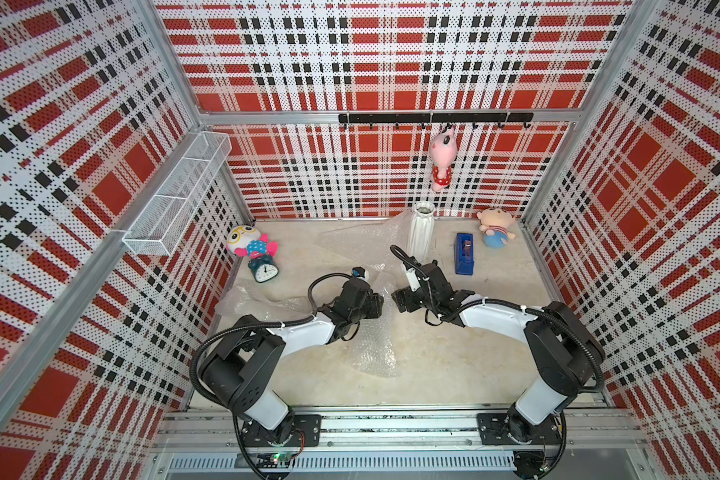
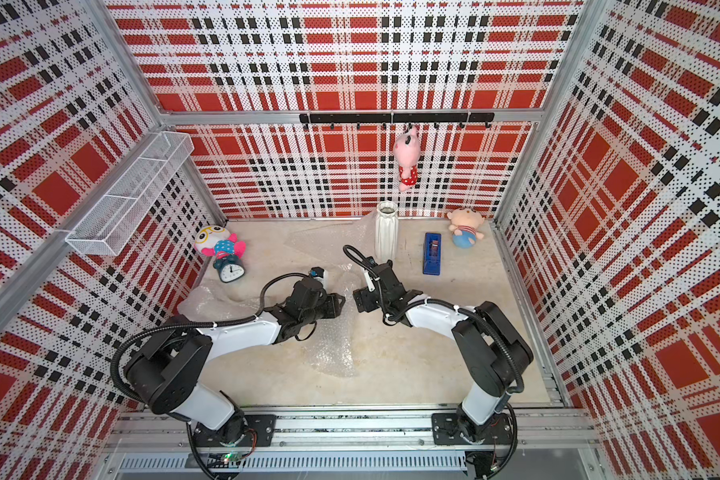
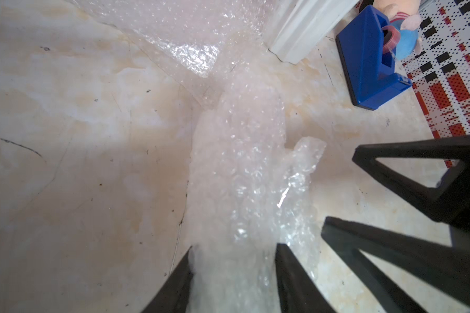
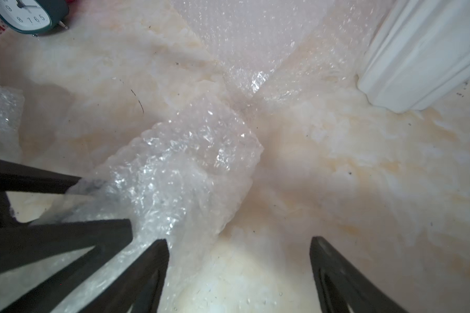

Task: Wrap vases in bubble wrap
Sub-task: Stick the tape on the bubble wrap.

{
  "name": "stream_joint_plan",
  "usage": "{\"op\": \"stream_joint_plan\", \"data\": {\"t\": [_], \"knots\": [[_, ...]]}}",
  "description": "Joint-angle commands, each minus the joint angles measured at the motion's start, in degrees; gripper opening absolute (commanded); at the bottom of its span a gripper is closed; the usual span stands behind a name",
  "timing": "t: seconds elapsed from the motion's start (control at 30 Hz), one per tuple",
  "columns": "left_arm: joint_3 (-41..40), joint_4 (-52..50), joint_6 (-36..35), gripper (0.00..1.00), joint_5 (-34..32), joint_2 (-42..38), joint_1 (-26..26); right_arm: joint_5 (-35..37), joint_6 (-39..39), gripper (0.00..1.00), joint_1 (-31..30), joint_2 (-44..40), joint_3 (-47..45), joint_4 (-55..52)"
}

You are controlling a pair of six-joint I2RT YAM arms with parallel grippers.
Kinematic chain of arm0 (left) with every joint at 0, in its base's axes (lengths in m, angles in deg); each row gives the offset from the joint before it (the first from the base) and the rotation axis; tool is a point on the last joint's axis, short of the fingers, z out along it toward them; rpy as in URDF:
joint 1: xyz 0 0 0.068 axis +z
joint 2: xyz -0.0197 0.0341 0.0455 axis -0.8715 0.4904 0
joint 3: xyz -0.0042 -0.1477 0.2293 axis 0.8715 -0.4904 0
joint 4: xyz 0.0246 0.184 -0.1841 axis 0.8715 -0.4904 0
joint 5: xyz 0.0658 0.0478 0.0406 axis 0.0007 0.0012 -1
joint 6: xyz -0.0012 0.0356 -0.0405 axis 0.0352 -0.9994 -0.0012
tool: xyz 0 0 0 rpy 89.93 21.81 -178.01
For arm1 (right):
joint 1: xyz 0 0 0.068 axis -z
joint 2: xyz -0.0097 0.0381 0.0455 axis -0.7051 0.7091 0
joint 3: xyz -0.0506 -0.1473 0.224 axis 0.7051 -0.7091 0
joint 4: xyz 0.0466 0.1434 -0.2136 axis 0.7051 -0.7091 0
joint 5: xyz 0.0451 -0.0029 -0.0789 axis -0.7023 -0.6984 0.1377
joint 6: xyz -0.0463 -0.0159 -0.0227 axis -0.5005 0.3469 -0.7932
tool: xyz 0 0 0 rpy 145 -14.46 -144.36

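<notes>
The bubble wrap roll [image 3: 236, 168] lies mid-counter [image 3: 65, 135]. Its long axis runs from your left fingers [image 3: 174, 287], which pinch it partway along, toward the tall vase [image 3: 304, 24]. What is inside is hidden. The wrapping looks nearly closed. Your right fingers [image 4: 342, 276] are spread and empty beside the roll, and should next catch the loose flap [image 3: 307, 154].
</notes>
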Motion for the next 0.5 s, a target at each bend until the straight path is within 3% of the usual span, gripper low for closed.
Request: {"op": "stream_joint_plan", "data": {"t": [0.0,0.47], "knots": [[-1.94,-4.66,-0.48,0.47,1.45,0.00,0.10,-0.03,1.19,0.82,-0.50,1.17,-0.47,1.95],[-1.59,-4.84,-0.64,0.47,1.46,0.14,0.10,3.08,2.07,0.81,-2.21,-4.34,-3.03,1.26]]}}
